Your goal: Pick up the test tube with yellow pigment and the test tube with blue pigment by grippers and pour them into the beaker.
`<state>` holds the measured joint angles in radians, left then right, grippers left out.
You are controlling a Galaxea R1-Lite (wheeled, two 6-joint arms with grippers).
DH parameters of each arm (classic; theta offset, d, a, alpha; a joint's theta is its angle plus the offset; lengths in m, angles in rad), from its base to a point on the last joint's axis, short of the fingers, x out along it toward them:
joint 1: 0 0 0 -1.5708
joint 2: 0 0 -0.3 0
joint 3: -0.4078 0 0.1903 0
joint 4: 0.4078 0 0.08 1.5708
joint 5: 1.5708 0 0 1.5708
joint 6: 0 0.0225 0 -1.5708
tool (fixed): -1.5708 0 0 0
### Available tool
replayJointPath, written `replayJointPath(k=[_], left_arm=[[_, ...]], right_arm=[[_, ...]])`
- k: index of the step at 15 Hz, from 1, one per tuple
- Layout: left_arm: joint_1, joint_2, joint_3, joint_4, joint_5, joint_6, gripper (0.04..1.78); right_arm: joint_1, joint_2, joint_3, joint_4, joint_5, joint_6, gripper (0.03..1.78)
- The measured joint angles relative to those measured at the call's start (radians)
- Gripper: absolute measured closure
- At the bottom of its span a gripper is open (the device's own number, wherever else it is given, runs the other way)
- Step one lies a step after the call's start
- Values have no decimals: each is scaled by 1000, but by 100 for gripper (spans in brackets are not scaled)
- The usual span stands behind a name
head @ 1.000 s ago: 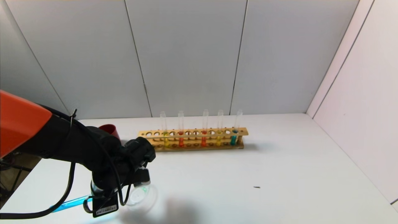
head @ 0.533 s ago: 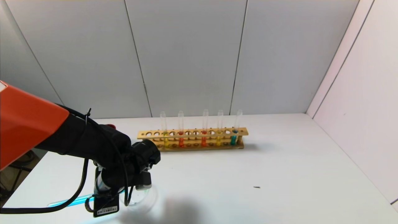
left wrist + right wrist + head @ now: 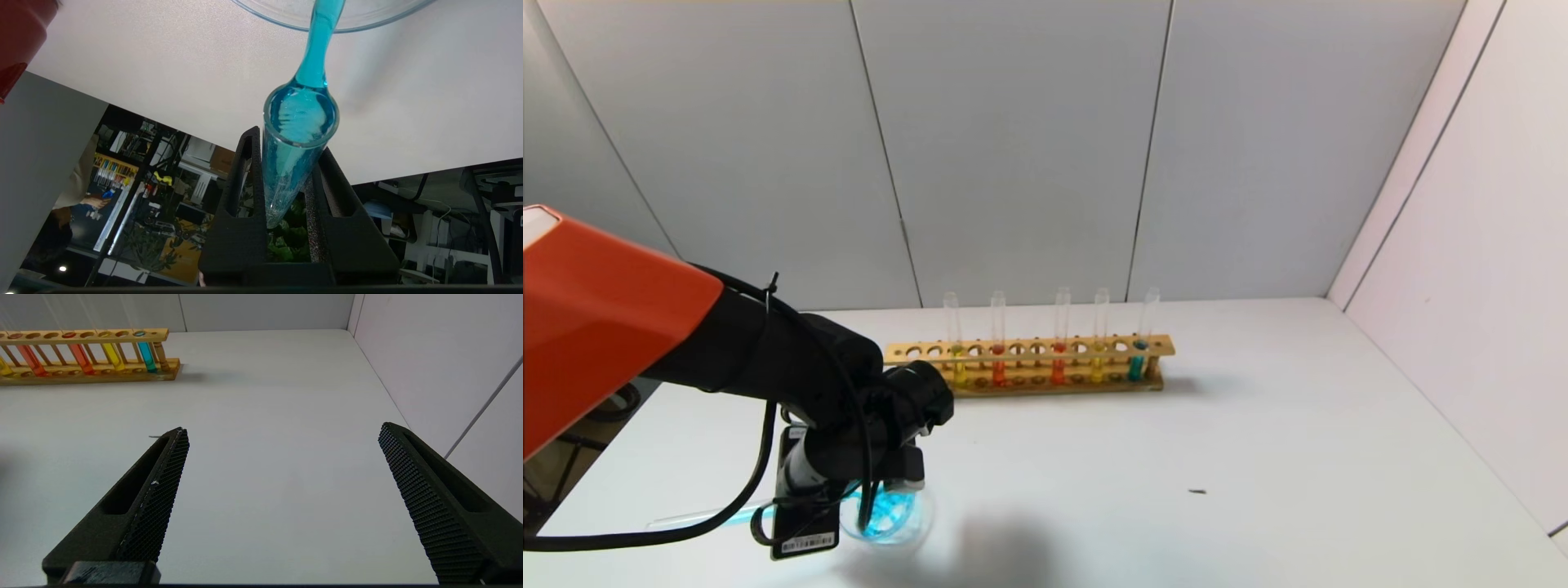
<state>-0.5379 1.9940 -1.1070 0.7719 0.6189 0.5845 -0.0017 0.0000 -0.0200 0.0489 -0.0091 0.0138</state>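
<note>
My left gripper (image 3: 892,480) is shut on the test tube with blue pigment (image 3: 727,516) and holds it tilted, mouth down, over the beaker (image 3: 913,529) at the table's front left. In the left wrist view the tube (image 3: 292,159) sits between the two fingers and a blue stream pours from its mouth into the beaker (image 3: 367,24). Blue liquid pools in the beaker. Two tubes with yellow liquid (image 3: 1098,363) (image 3: 958,365) stand in the wooden rack (image 3: 1029,349). My right gripper (image 3: 282,428) is open and empty above bare table, out of the head view.
The rack also holds two orange-red tubes (image 3: 998,365) and a teal tube (image 3: 1136,365) at its right end. A dark-red cup (image 3: 18,28) stands near the beaker, hidden behind my left arm in the head view. A small dark speck (image 3: 1197,492) lies front right.
My left arm has shifted right and tipped the tube further. Blue liquid now runs into the beaker, which was clear before. The red cup has gone behind the arm.
</note>
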Motion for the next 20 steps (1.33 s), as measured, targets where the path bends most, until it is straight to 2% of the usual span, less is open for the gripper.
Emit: replayJointPath(k=[6,10,14,20], left_arm=[[-2,40,-64,64,7,-3,150],[-12,77,-111,104,54,-4,150],[-26,106,-192,232,59,-5,150],[-50,160,-289,312,72,-5,150]], right_arm=[[0,0,0,0,0,0,11],[0,0,0,0,0,0,11],[0,0,0,0,0,0,11],[0,0,0,0,0,0,11]])
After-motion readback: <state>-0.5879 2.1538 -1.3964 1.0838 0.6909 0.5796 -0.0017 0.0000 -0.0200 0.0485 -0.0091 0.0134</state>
